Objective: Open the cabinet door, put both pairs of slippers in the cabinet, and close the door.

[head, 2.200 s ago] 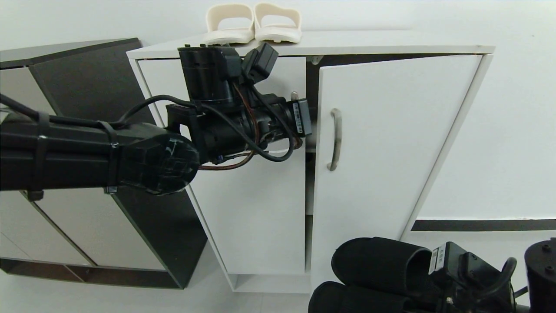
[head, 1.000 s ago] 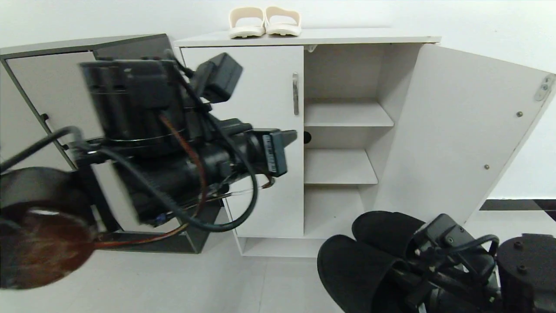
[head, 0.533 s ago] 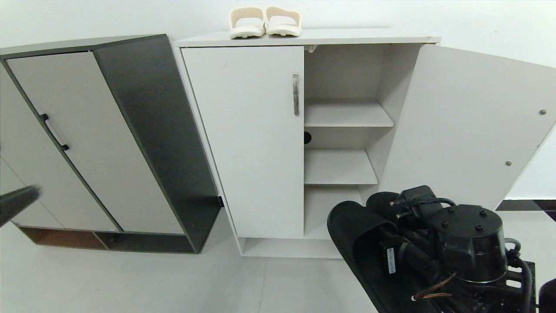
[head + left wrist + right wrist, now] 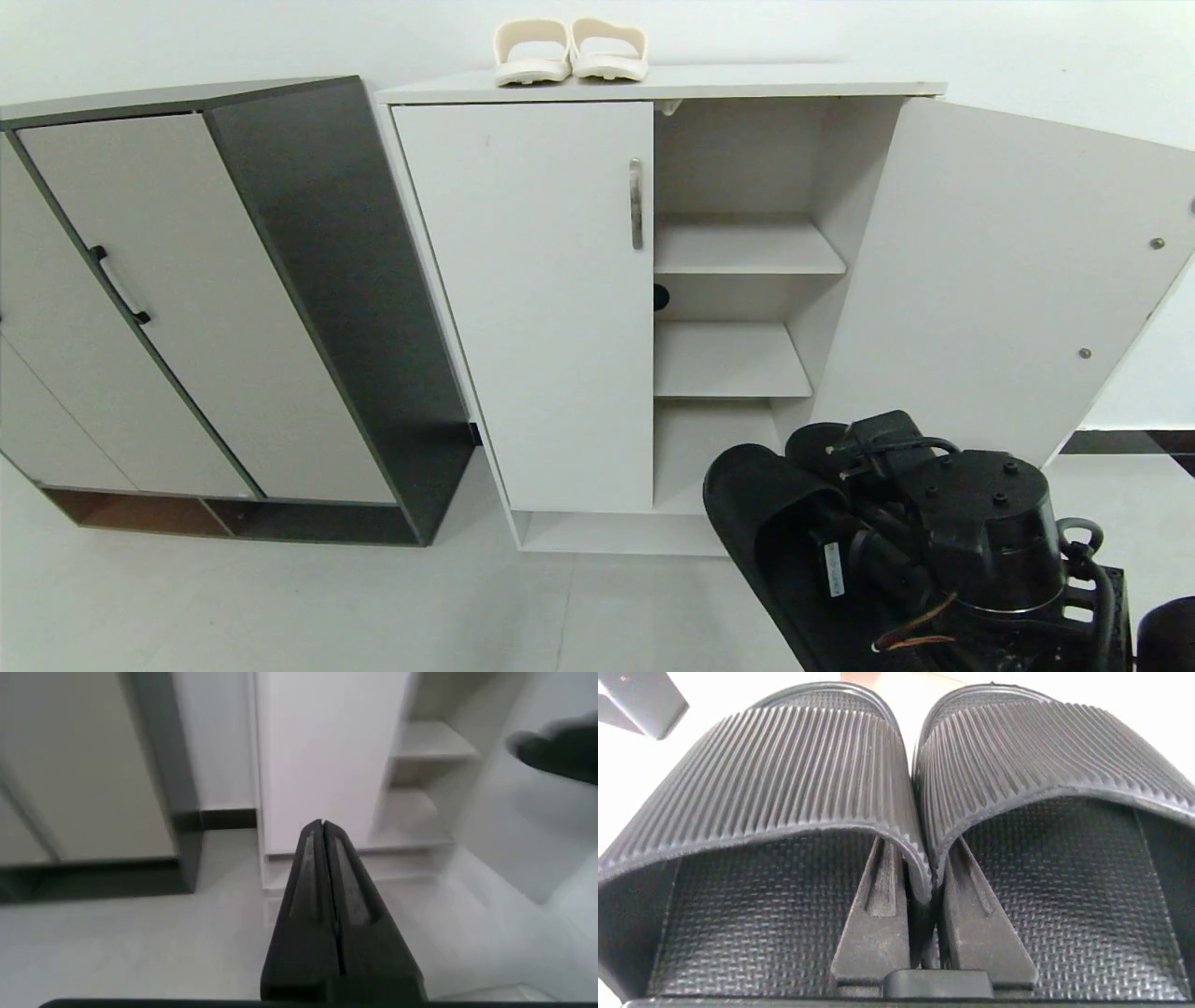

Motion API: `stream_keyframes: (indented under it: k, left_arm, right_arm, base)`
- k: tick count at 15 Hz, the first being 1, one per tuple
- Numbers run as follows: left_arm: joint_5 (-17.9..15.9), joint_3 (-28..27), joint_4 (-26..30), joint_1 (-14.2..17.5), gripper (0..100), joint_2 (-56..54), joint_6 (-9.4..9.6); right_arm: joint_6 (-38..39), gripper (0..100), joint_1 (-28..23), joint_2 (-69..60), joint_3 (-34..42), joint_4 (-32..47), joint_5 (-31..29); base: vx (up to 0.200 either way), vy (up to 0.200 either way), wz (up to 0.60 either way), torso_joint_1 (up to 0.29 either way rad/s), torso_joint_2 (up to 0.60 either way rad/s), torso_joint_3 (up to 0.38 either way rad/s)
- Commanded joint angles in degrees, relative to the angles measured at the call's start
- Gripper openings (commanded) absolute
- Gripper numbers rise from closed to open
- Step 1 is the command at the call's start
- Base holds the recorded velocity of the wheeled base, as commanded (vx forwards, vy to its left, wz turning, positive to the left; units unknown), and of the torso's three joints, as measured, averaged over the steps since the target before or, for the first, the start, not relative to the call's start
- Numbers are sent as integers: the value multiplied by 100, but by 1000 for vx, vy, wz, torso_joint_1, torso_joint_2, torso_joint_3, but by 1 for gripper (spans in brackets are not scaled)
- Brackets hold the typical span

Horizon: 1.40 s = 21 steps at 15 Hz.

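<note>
The white cabinet [image 4: 658, 86] has its right door [image 4: 990, 280] swung wide open, showing bare shelves [image 4: 738, 247]; its left door [image 4: 541, 299] is closed. A cream pair of slippers [image 4: 569, 51] rests on the cabinet top. My right gripper [image 4: 920, 859] is shut on the black pair of slippers [image 4: 803, 775], its fingers [image 4: 878, 910] pinching the two inner strap walls together. In the head view the black slippers [image 4: 770, 504] hang low in front of the open compartment, toes toward it. My left gripper [image 4: 322, 829] is shut on nothing, low over the floor, pointing at the cabinet base.
A grey and dark cabinet [image 4: 308, 280] with closed doors stands right beside the white one on the left. Pale floor [image 4: 280, 607] stretches in front of both. The open door juts out toward me on the right.
The right door went from ajar to wide open and the head camera drew back. My left arm dropped out of the head view. The right arm turned, keeping the black slippers.
</note>
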Motion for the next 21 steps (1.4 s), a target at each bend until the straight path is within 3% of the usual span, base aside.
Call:
stream_keyframes:
  k: [1, 3, 5, 6, 7, 8, 9, 10, 11, 12, 15, 19, 21]
  left_arm:
    - [-221, 179, -31, 57, 0, -203, 67]
    - [-194, 188, -75, 57, 0, -203, 49]
    - [535, 214, -172, 57, 0, -212, 93]
    - [403, 214, -180, 57, 0, -212, 93]
    - [61, 214, -172, 57, 0, -203, 49]
    - [386, 214, -163, 57, 0, -212, 102]
    - [1045, 285, -110, 66, 0, -212, 392]
    - [931, 294, -66, 57, 0, -212, 550]
    - [298, 302, -110, 57, 0, -203, 524]
    - [148, 302, -119, 57, 0, -203, 515]
    - [148, 302, -128, 57, 0, -203, 489]
    - [157, 302, -128, 57, 0, -203, 471]
    - [157, 302, -128, 57, 0, -203, 463]
  right_arm:
    - [1, 0, 41, 17, 5, 0, 5]
    - [1, 0, 102, 26, -4, -9, -3]
    - [10, 0, 243, 35, -48, -9, -3]
    - [27, 0, 252, 114, -118, -18, -3]
    - [54, 0, 252, 263, -224, -132, -74]
    - [54, 0, 252, 413, -250, -282, -293]
    - [54, 0, 243, 580, -303, -475, -478]
    - [45, 0, 243, 668, -303, -642, -548]
    - [27, 0, 243, 782, -338, -932, -548]
    - [27, 0, 243, 817, -356, -985, -548]
    - [54, 0, 173, 1002, -637, -1020, -583]
    - [528, 0, 6, 1898, -1428, -1002, -1225]
    - [642, 0, -12, 2100, -1551, -1002, -1269]
  base:
    - [0, 0, 0, 0, 0, 0]
    - [0, 0, 0, 0, 0, 0]
    - [0, 0, 0, 0, 0, 0]
    - [0, 0, 0, 0, 0, 0]
    - [0, 0, 0, 0, 0, 0]
    - [0, 0, 0, 0, 0, 0]
    - [0, 0, 0, 0, 0, 0]
    - [0, 0, 0, 0, 0, 0]
    - [0, 0, 0, 0, 0, 0]
    - [0, 0, 0, 0, 0, 0]
    - [0, 0, 0, 0, 0, 0]
    - [0, 0, 0, 0, 0, 0]
    - [0, -100, 0, 1, 1, 4]
